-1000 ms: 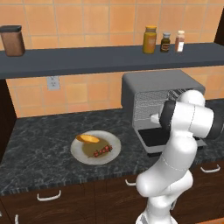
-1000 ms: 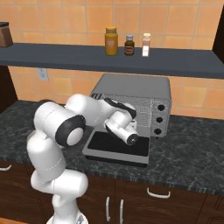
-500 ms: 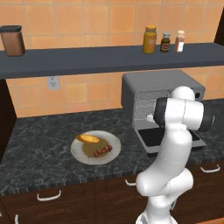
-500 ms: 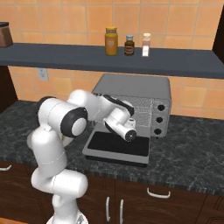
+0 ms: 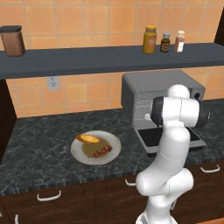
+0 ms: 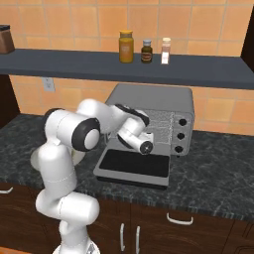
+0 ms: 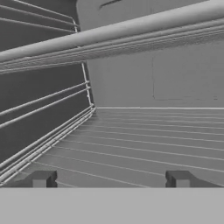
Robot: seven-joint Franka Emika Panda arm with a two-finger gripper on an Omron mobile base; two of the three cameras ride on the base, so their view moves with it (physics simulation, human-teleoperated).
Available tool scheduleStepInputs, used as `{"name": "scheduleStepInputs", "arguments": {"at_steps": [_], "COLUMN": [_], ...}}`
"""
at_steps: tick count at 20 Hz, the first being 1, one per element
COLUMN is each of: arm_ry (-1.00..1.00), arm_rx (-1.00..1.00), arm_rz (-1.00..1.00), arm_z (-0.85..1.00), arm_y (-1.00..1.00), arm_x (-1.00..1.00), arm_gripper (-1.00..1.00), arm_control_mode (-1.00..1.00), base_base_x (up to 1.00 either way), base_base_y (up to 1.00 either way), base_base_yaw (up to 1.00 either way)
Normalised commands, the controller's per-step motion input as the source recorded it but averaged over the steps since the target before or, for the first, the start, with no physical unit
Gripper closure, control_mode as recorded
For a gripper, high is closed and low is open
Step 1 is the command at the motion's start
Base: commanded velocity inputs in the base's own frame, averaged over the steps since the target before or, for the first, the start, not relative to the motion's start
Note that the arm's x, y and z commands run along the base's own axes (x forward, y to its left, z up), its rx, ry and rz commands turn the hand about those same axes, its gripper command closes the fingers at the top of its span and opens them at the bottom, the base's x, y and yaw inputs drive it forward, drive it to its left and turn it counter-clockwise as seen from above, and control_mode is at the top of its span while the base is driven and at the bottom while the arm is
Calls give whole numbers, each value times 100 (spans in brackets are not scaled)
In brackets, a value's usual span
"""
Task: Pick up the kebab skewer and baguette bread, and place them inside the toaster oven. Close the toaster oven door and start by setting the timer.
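Observation:
The toaster oven [image 5: 148, 87] [image 6: 154, 101] stands on the counter with its door [image 6: 131, 167] folded down flat. My gripper [image 7: 109, 179] points into the oven's mouth, open, with nothing between its fingertips [image 7: 41, 178]. Ahead of it lie the wire rack [image 7: 144, 140] and the grey inner walls. In the right base view my hand [image 6: 139, 139] hovers just above the lowered door. Left of the oven, a white plate [image 5: 83, 155] holds the golden baguette bread [image 5: 89, 139] and the red-brown kebab skewer [image 5: 102, 152], side by side.
A column of knobs [image 6: 181, 135] runs down the oven's right side. The dark shelf [image 5: 87, 59] above carries three jars [image 5: 150, 40] and a brown canister [image 5: 13, 40]. Dark stone counter [image 5: 39, 144] spreads left of the plate, above drawers.
My elbow and forearm have swung a little to the left while the hand stays at the oven's mouth. The plate, bread and skewer have not moved.

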Motion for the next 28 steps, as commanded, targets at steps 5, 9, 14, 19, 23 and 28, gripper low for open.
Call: {"name": "scheduleStepInputs", "arguments": {"at_steps": [5,9,14,19,23,28], "arm_ry": [33,27,19,25,27,28], "arm_rx": [-6,-9,-10,-12,-11,-10], "arm_rz": [-1,-1,-1,0,0,0], "arm_z": [-72,-89,-94,-85,-75,-74], "arm_y": [-1,-3,-11,-14,-17,-12], "arm_x": [-37,-96,-100,-100,-100,-100], "arm_gripper": [-100,-100,-100,-100,-100,-100], "arm_control_mode": [-100,-100,-100,-100,-100,-100], "base_base_x": [0,0,0,0,0,0], "base_base_y": [0,0,0,0,0,0], "base_base_yaw": [0,0,0,0,0,0]}}
